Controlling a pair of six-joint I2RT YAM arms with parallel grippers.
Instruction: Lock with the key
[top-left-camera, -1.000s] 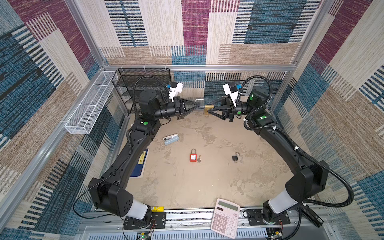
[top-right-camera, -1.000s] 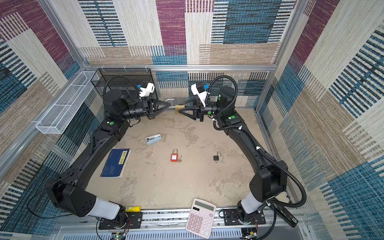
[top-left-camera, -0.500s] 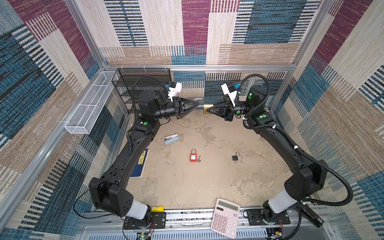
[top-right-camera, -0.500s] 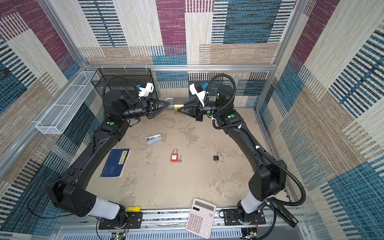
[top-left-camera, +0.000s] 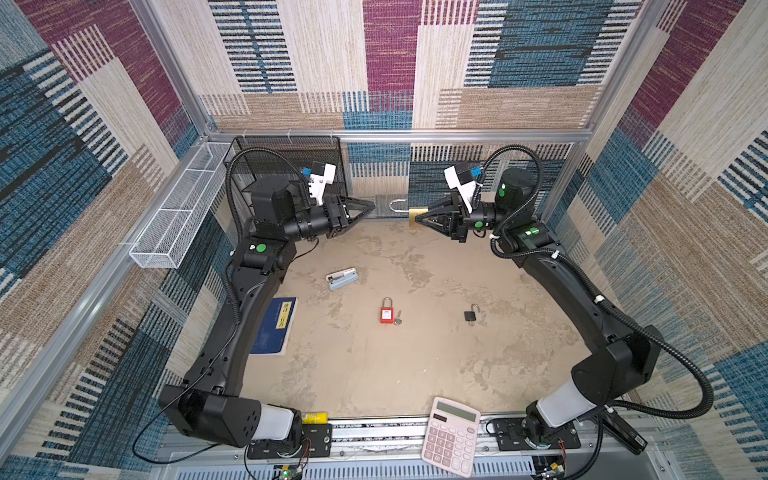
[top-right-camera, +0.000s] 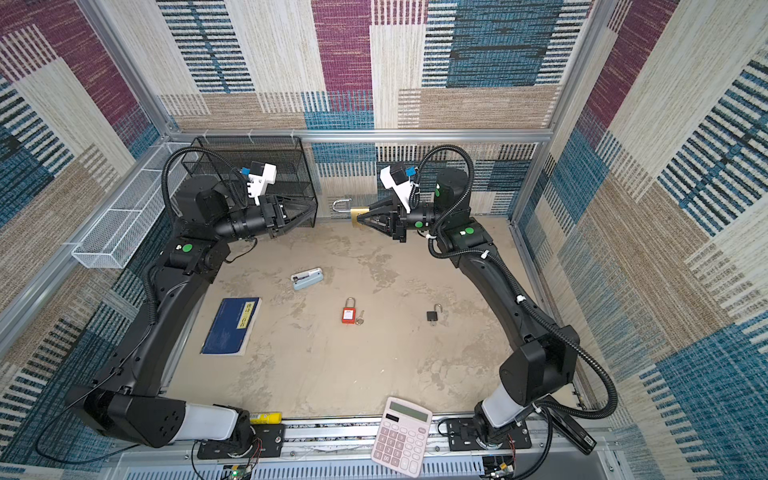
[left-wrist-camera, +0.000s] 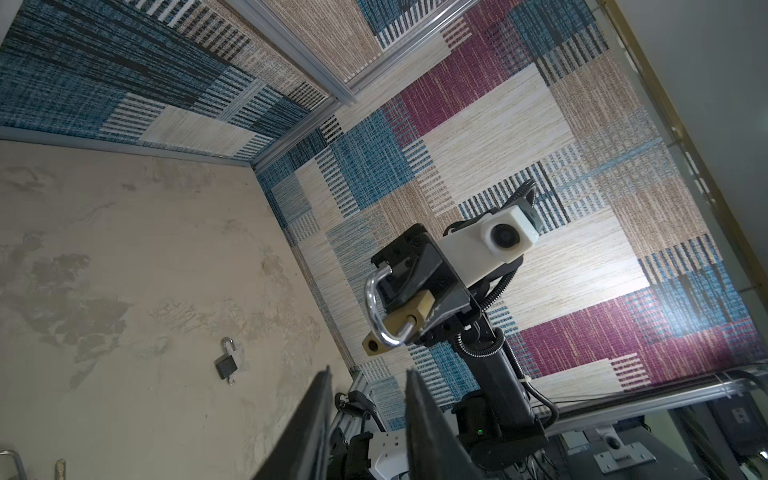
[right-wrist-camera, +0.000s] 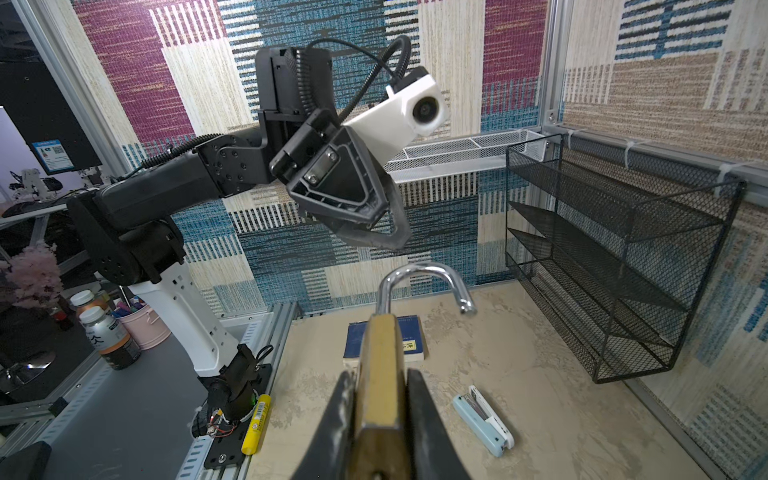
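In the right wrist view the picture's edge cuts off the lower end of the brass padlock (right-wrist-camera: 380, 395), and the right gripper (right-wrist-camera: 379, 376) covers its flanks. In the left wrist view we get the brass padlock and the black one, but of the red one only a sliver of shackle (left-wrist-camera: 9, 461) at the edge, with a key tip (left-wrist-camera: 60, 467) beside it.

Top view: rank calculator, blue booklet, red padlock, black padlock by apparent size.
1. calculator, though it sits on the front rail, possibly nearer the camera, so its lead over the booklet is unsure
2. blue booklet
3. red padlock
4. black padlock
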